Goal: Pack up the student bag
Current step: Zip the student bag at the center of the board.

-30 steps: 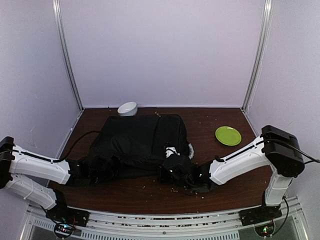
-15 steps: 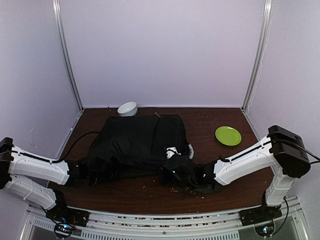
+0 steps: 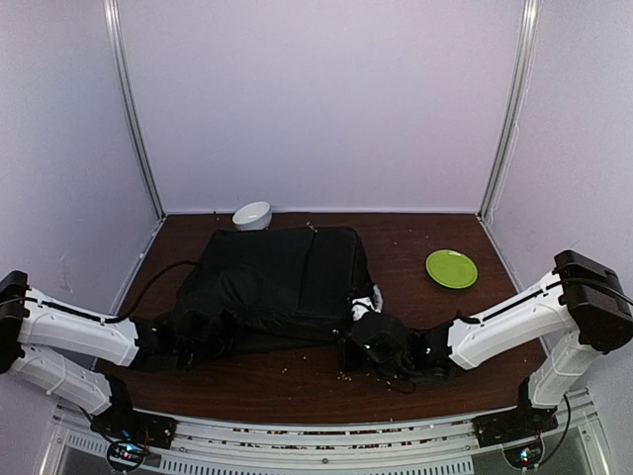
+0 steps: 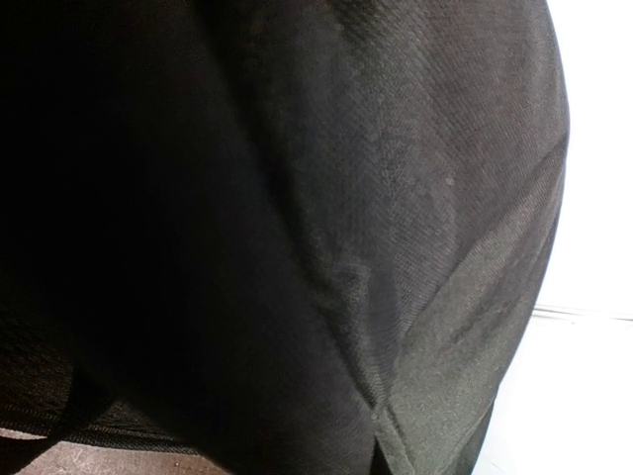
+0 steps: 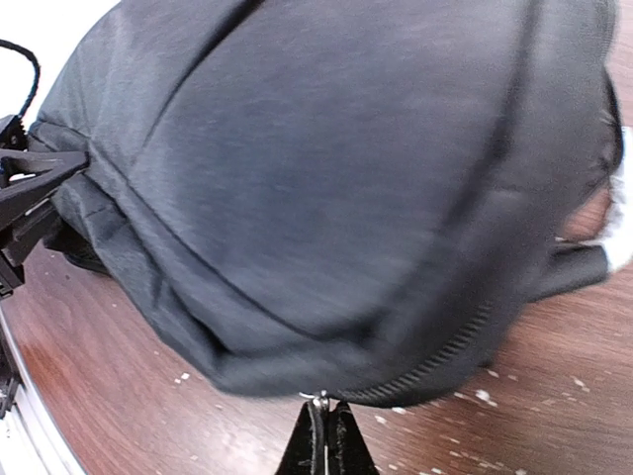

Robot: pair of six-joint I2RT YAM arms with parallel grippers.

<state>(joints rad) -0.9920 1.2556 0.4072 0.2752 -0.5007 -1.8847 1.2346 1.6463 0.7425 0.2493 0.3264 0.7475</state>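
Top view: the bag [image 3: 277, 282], black and soft, lies flat on the table [image 3: 297, 381], left of centre, with its pale handle [image 3: 370, 297] at the near right corner. A white bowl [image 3: 252, 214] sits just beyond the bag's far edge. A green plate [image 3: 452, 268] lies well apart to the right. Crumbs are scattered over the table.

Left tool [image 3: 203, 334]: low at the bag's near left edge and closed. Its wrist view shows mostly black fabric, so it cannot be told whether cloth is pinched.

Right tool [image 5: 323, 416]: at the bag's near right corner, with its fingers closed on the zip pull [image 5: 318, 400] at the end of the zip along the bag's lower edge.
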